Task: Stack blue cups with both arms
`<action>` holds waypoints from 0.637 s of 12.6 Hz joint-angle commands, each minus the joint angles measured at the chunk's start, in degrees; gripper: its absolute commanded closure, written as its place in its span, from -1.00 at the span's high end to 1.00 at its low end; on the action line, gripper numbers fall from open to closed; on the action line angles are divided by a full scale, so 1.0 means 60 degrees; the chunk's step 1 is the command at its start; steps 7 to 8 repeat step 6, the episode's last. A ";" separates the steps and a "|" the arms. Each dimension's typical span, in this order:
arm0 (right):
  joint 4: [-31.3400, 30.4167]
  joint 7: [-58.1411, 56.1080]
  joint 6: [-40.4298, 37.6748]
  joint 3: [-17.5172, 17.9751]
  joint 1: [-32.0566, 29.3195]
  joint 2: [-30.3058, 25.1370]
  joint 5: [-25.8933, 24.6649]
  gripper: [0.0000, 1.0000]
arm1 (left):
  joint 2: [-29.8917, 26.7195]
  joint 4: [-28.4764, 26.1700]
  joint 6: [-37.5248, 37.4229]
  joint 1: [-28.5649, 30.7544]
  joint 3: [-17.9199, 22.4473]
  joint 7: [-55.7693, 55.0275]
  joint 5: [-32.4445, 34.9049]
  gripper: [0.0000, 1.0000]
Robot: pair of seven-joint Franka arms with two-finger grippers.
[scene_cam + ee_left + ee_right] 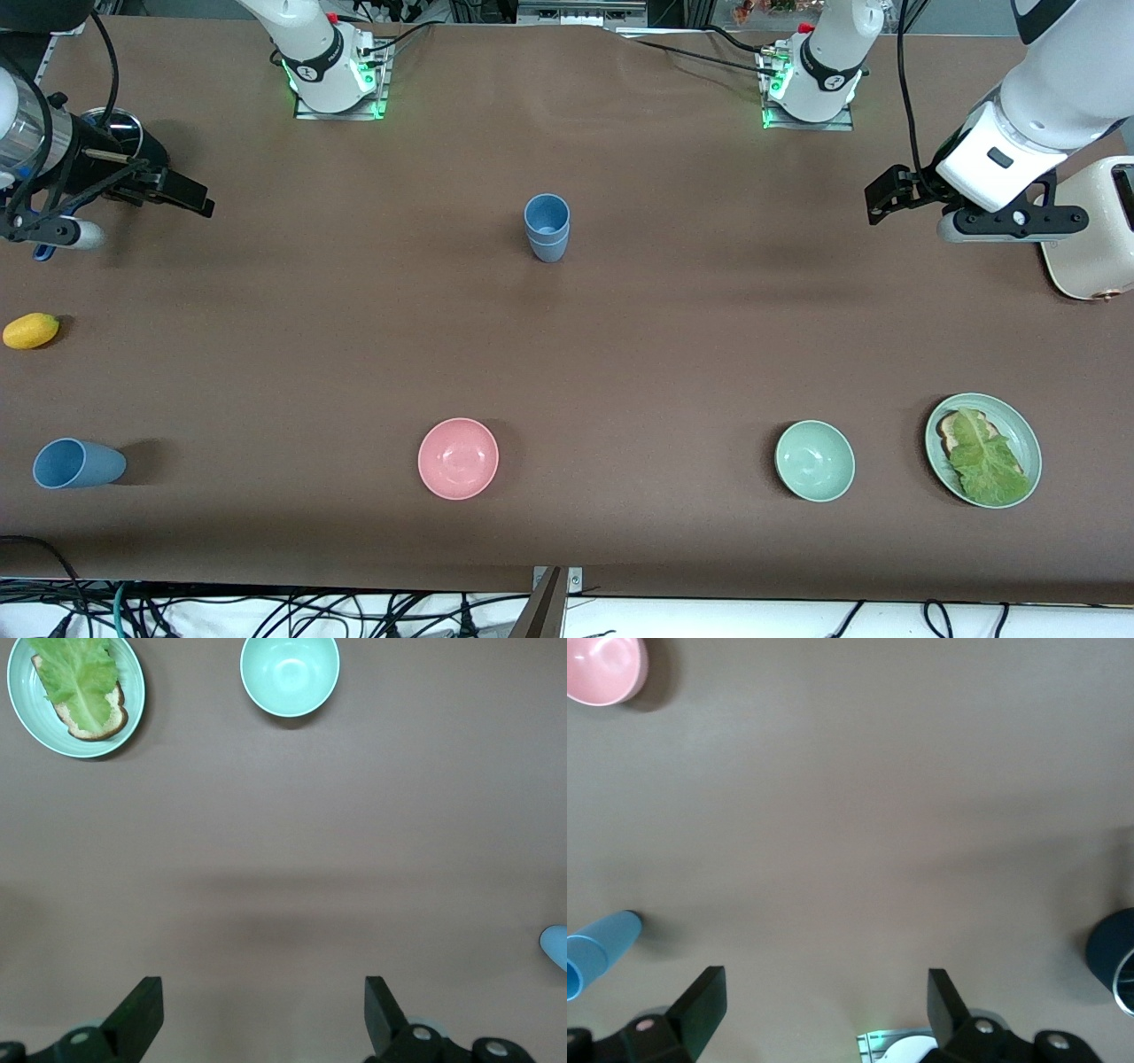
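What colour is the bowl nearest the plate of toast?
Pale green bowl; clearest in the front view.

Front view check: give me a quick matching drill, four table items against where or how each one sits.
Items:
1. stacked blue cups
2. lone blue cup
3. pink bowl
4. green plate

States:
A. holds bread and a lettuce leaf
B. upright at mid-table, one cup nested in the other
C. upright at the right arm's end
D. upright and empty, beside the pale-green bowl

Pairs: 1-B, 2-C, 3-D, 4-A
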 commanded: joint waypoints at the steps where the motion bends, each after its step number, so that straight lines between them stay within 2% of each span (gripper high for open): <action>1: -0.0092 -0.0454 -0.0021 0.0089 -0.0115 -0.0135 -0.0240 1.00 | 0.0116 0.0301 -0.0238 -0.0014 0.0020 0.0227 -0.0075 1.00; 8: 0.0157 -0.0792 -0.0298 -0.0043 -0.0159 -0.0047 -0.0211 1.00 | 0.0116 0.0301 -0.0238 -0.0014 0.0021 0.0213 -0.0075 1.00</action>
